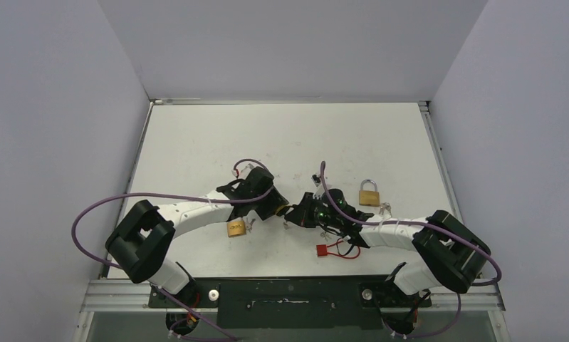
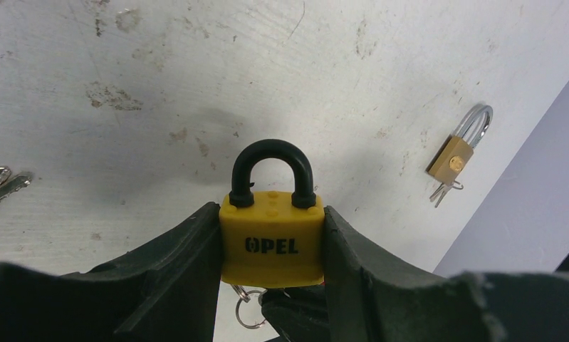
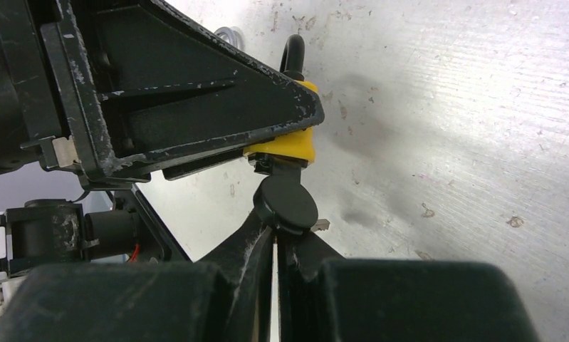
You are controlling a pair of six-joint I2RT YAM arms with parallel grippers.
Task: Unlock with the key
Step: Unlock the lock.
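Note:
My left gripper (image 2: pixel 271 246) is shut on a yellow padlock (image 2: pixel 271 239) marked OPEL and holds it by its sides above the table. Its black shackle (image 2: pixel 273 153) sits down in the body. My right gripper (image 3: pixel 278 228) is shut on a black-headed key (image 3: pixel 287 203) pressed up against the padlock's underside (image 3: pixel 288 146). The key's blade is hidden, so I cannot tell how far in it is. A key ring (image 2: pixel 247 308) hangs beside it. In the top view the two grippers meet at mid-table, left (image 1: pixel 275 206) and right (image 1: pixel 299 214).
A brass padlock (image 1: pixel 369 194) with keys (image 1: pixel 385 208) lies right of the grippers; it also shows in the left wrist view (image 2: pixel 453 157). Another brass padlock (image 1: pixel 236 228) lies under the left arm. A red tag (image 1: pixel 322 250) lies near the front edge. Loose keys (image 2: pixel 0 187) lie nearby.

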